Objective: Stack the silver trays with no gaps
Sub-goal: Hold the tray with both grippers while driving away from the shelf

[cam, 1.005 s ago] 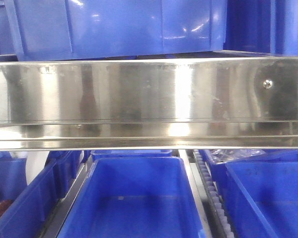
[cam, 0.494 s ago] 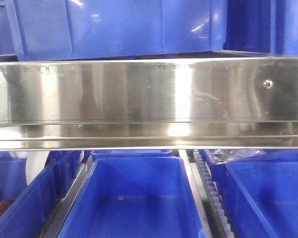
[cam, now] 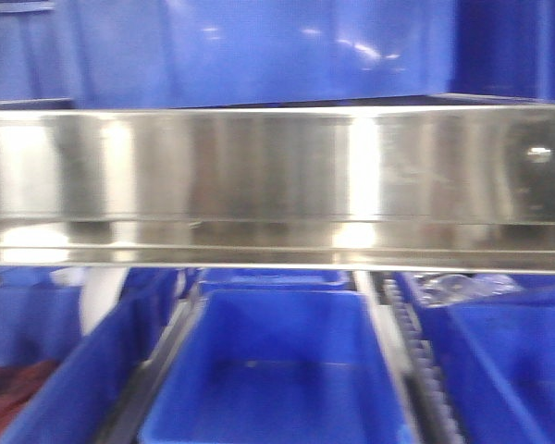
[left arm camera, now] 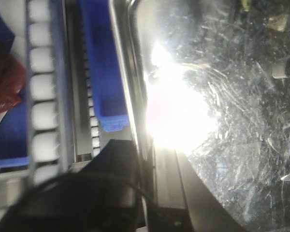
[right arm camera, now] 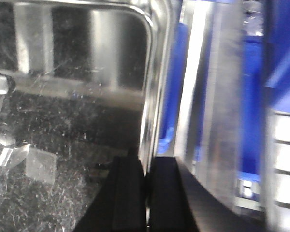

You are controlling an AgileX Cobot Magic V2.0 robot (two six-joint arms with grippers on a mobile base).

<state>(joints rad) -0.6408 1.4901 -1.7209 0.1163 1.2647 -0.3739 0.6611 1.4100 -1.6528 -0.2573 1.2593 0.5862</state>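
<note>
At silver tray (cam: 277,176) rims, left gripper (left arm camera: 145,159) and right gripper (right arm camera: 146,169) clamp.

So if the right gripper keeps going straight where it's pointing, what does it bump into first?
The silver tray. The right gripper has a finger on each side of the tray's thin rim, so going straight on would likely just push along that rim. Depth is blurry here.
</note>
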